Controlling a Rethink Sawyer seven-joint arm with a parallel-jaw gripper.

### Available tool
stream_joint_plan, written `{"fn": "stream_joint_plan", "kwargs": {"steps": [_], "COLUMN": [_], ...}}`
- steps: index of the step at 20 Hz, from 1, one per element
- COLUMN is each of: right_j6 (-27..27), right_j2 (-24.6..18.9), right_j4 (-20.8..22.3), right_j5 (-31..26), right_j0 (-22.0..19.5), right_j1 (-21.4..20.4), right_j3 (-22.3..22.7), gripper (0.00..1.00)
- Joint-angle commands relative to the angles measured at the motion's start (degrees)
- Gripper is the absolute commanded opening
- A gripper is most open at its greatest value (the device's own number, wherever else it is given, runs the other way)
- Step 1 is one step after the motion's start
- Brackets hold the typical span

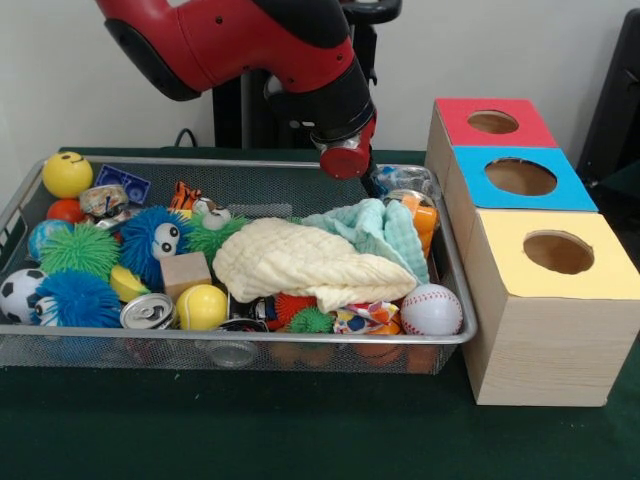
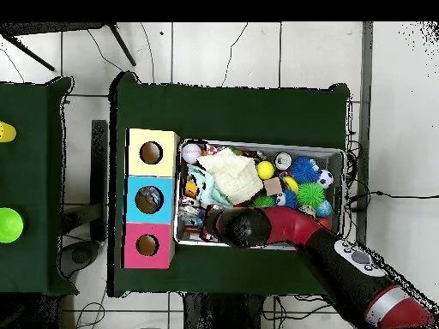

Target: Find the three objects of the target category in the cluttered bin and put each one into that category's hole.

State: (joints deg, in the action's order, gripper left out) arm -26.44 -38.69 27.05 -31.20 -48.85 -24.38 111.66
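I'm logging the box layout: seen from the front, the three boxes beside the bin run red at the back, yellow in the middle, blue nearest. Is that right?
Not quite. The front view shows the red box at the back, but the blue box is in the middle and the yellow box is nearest, all beside the mesh bin.

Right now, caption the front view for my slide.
Sawyer arm hovers over cluttered mesh bin beside three colored hole boxes.

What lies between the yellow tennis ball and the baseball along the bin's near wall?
In the front view, the cream cloth's lower edge and small spiky toys lie between the tennis ball and baseball.
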Motion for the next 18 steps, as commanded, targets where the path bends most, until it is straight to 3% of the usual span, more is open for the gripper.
{"fn": "stream_joint_plan", "kwargs": {"steps": [1, 11, 18], "right_j6": [-2.63, -0.98, -2.86], "right_j2": [-3.14, -6.98, -8.47], "right_j4": [-3.15, -5.55, -6.53], "right_j5": [-8.27, -10.23, -9.92], "right_j0": [-0.05, -2.82, -3.51], "right_j1": [-2.41, -2.86, -4.54], "right_j3": [-5.78, -3.87, -2.46], "gripper": [0.0, 0.0, 0.0]}}
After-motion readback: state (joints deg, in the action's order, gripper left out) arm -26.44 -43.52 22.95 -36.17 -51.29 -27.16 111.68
